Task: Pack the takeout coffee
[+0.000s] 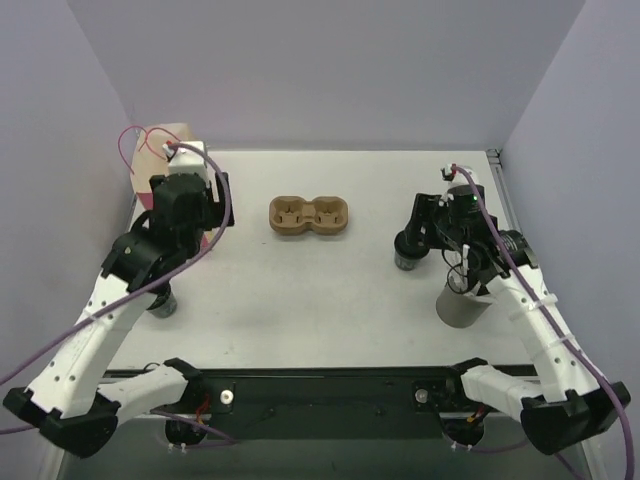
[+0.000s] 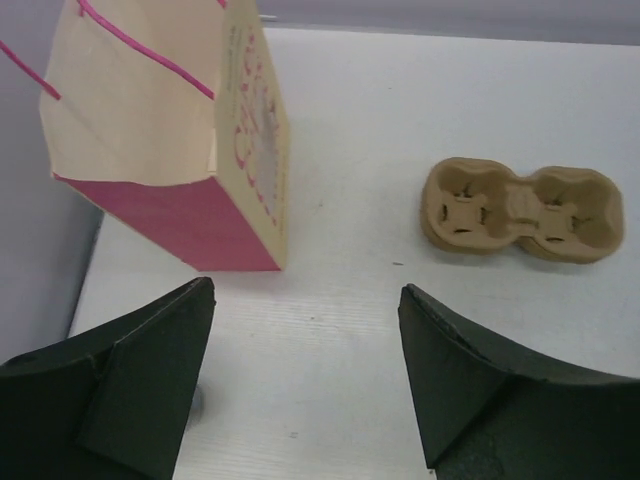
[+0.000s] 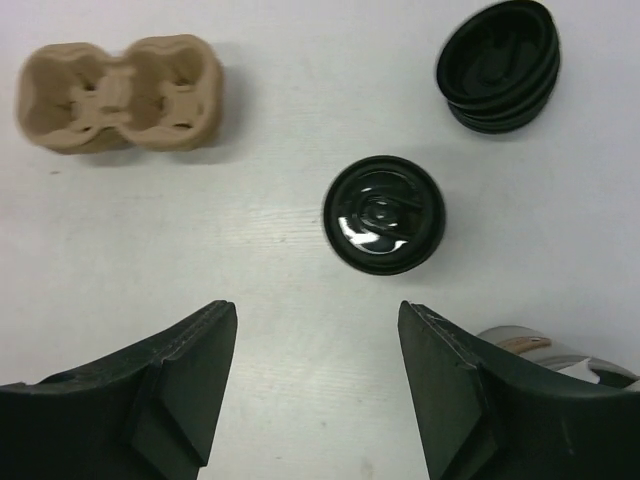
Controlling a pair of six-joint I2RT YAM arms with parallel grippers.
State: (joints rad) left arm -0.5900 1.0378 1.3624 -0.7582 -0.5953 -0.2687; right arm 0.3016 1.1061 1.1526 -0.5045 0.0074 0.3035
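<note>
Counting from the top view: one brown pulp tray [image 1: 310,216] with two wells, both empty; one paper bag [image 2: 170,130]; one grey cylinder [image 1: 460,308]; one stack of loose black lids [image 3: 500,65]; one lidded black cup [image 3: 383,213]. A further dark round object [image 1: 160,302] sits half under the left arm; cannot tell what it is.

Cup stands upright on the table [image 1: 320,290], lid on, right of the tray and well apart from it. In the right wrist view it lies ahead of the right gripper [image 3: 315,310], roughly in line with the gap and a little toward its right-hand finger, touching neither. Jaws spread, nothing between them.

Left gripper [image 2: 305,290] also spread wide and empty, hanging over bare table with the bag ahead to its left and the tray ahead to its right.

Room: bare table all round the cup and between cup and tray. Lid stack sits beyond the cup to the right; grey cylinder is close by the right arm, near the table's right edge. Bag stands in the far left corner.
</note>
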